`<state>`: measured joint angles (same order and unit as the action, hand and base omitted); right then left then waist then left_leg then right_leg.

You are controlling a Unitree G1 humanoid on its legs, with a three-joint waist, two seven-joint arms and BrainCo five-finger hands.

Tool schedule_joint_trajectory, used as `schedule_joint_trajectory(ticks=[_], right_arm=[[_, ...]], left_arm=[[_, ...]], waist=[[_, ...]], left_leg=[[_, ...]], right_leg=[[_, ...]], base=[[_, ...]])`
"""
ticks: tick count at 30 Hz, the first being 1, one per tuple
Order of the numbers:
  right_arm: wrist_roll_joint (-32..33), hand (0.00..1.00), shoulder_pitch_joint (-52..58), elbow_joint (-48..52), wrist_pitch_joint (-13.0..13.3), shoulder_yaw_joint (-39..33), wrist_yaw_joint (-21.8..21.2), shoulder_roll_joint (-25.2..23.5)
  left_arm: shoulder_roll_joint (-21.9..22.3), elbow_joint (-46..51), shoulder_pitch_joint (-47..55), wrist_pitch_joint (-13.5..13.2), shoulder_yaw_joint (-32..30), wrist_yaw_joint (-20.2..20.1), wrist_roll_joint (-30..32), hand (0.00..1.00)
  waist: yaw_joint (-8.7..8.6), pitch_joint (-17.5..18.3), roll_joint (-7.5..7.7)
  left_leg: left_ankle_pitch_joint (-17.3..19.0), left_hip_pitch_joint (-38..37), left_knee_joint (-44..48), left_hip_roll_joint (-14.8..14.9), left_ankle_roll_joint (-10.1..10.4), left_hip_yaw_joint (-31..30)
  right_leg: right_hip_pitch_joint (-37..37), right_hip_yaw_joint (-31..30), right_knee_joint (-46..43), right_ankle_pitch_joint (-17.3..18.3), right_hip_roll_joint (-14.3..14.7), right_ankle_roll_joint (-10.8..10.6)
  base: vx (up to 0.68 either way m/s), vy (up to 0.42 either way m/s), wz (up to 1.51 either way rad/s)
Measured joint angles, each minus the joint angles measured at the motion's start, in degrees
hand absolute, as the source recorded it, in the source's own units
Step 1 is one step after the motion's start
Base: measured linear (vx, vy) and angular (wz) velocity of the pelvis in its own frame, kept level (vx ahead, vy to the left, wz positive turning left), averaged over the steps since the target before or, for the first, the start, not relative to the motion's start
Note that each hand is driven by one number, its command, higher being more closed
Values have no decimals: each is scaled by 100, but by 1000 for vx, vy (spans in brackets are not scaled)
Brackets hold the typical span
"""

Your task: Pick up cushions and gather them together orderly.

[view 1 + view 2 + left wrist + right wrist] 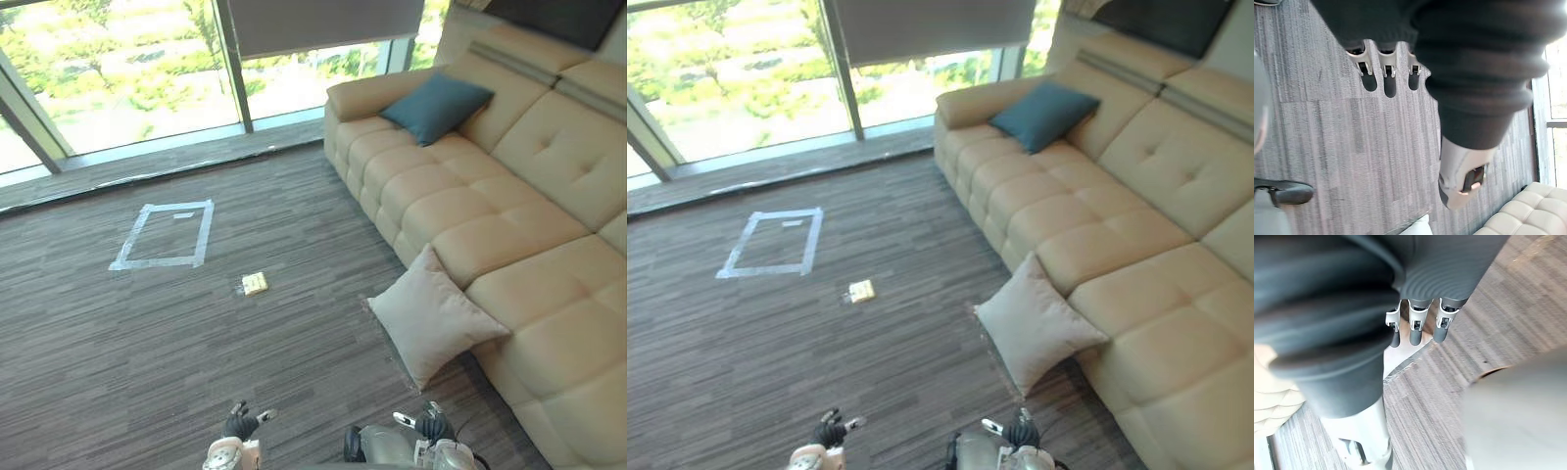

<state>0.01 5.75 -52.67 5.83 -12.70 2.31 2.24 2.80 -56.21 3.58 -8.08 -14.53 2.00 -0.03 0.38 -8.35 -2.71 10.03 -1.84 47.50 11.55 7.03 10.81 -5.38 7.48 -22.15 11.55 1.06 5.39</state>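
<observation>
The pick-up has not begun. The beige cushion [431,318] stands on the carpet [196,352] at lower right, against the sofa [529,225]. The teal cushion [436,106] lies on the sofa's far end. The left hand [238,427] and right hand [432,428] hang empty at the bottom edge, fingers loosely straight. The next move probably calls for reaching the beige cushion.

Beige cushion [431,313] leans against the sofa [529,196] (teal cushion [436,106] on its seat).
</observation>
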Motion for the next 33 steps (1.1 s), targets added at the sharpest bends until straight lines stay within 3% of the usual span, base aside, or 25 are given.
schedule_joint_trajectory(ticks=[1,2,4,5,7,9,10,11,12,14,16,18,20,21,23,24,25,26,27,30,32,33], right_arm=[[4,0,10,-12,-36,44,6,6],[4,0,30,-16,-66,151,2,-6],[10,0,45,-20,-75,228,-3,-28],[11,0,44,-17,-75,219,0,-41],[12,0,80,-18,-88,218,3,-59],[7,0,129,-21,-98,220,2,-139],[7,0,128,-21,-98,222,0,-133],[4,0,179,-33,-94,229,4,-87],[3,0,160,-112,-119,248,2,-198],[-4,0,238,-43,-100,292,-8,-313],[-3,0,246,-37,-102,331,-9,-375],[-5,0,251,9,-89,343,-12,-351],[-4,0,179,4,-61,391,-6,-247],[-5,0,157,-1,-61,398,-5,-234],[-4,0,44,-51,-49,395,0,-196],[-4,0,25,-80,-47,395,1,-181],[-6,0,-2,-126,-47,397,2,-154],[-6,0,-11,-190,-40,400,5,-160],[-13,0,-88,-287,-41,392,4,-41],[-16,0,-172,-269,-17,369,3,125],[-16,0,-164,-274,-21,356,6,109],[-14,0,-121,-232,-27,375,7,44]], left_arm=[[0,134,56,0,-10,2,-5,0],[-7,234,102,0,11,5,-9,0],[-41,314,142,-12,65,5,-18,0],[-37,387,153,-29,104,6,-18,0],[-63,420,145,-55,159,5,-24,0],[-146,398,110,-118,272,16,-23,0],[-149,375,100,-131,297,15,-23,0],[-139,302,94,-137,342,12,-23,0],[-263,202,21,-140,324,11,-15,0],[-362,88,-30,-130,327,9,0,0],[-410,-10,-68,-119,336,14,0,0],[-408,-86,-90,-113,388,15,0,0],[-365,-242,-165,-106,452,23,-6,0],[-358,-281,-187,-106,454,22,-7,0],[-351,-404,-245,-93,548,24,-11,0],[-358,-413,-248,-93,573,23,-11,0],[-389,-430,-248,-90,679,20,-9,0],[-423,-435,-246,-91,747,17,-9,0],[-387,-521,-293,-84,779,15,-6,0],[-198,-525,-302,-76,774,7,7,0],[-188,-490,-315,-65,775,4,37,0],[-198,-359,-331,-50,748,4,46,0]], waist=[[34,-25,-6],[66,-47,60],[103,-50,125],[177,-49,137],[215,-49,180],[257,-6,302],[266,-1,294],[280,51,207],[285,129,364],[285,252,587],[305,274,656],[285,266,643],[282,237,564],[282,229,548],[241,201,505],[240,197,499],[234,184,496],[234,170,535],[166,103,391],[95,-15,91],[95,-49,124],[95,-126,244]], left_leg=[[72,325,868,146,-83,16],[163,540,1104,155,-91,96],[329,797,883,140,-198,275],[469,1003,300,77,-267,354],[535,1209,-871,-158,-204,177],[204,1370,-2445,-638,-75,-475],[51,1367,-2767,-694,-95,-600],[-550,1372,-3140,-639,-116,-755],[-648,1288,-3035,-654,-222,-464],[-422,1078,-3130,-665,-371,10],[-352,741,-3269,-672,-497,475],[-287,350,-3405,-657,-603,787],[-260,-271,-3920,-600,-610,1215],[-259,-329,-3994,-587,-607,1253],[-215,-548,-4279,-506,-495,1531],[-212,-581,-4298,-498,-454,1575],[-197,-677,-4328,-514,-348,1707],[-181,-730,-4327,-584,-297,1737],[-177,-843,-4341,-552,-192,1676],[-254,-829,-4297,-383,-70,1660],[-248,-710,-3799,-239,-41,1567],[-173,-386,-2688,12,-21,1379]], right_leg=[[401,-188,172,135,112,74],[724,-332,301,218,113,103],[1040,-648,504,266,115,72],[1245,-930,710,267,91,15],[1450,-1311,878,322,15,-93],[1626,-1818,1063,464,-240,-332],[1641,-1929,1068,504,-258,-401],[1670,-2174,1043,615,-222,-590],[1692,-2446,955,669,-364,-708],[1361,-2677,504,498,-491,-928],[1073,-2861,-130,339,-506,-1097],[834,-2699,-719,297,-516,-1172],[327,-1646,-1300,475,-627,-1129],[257,-1472,-1333,491,-648,-1102],[-223,-249,-1105,599,-775,-1018],[-272,-100,-963,593,-778,-1010],[-326,210,-402,378,-774,-812],[-312,287,106,-45,-784,-682],[-188,338,164,-177,-674,-503],[-136,332,249,-115,-494,-440],[12,342,295,-45,-462,-390],[273,328,422,-9,-435,-393]], base=[[436,-35,-80],[575,-37,-102],[375,14,-97],[399,102,-118],[438,166,-108],[460,251,-101],[456,315,-115],[495,365,-118],[497,366,-115],[403,314,-99],[392,364,-122],[230,234,-113],[149,163,-102],[88,83,-82],[74,1,-67],[99,-73,-59],[133,-111,-44],[191,-164,-40],[178,-136,-24],[158,-145,-17],[124,-199,5],[100,-227,8]])
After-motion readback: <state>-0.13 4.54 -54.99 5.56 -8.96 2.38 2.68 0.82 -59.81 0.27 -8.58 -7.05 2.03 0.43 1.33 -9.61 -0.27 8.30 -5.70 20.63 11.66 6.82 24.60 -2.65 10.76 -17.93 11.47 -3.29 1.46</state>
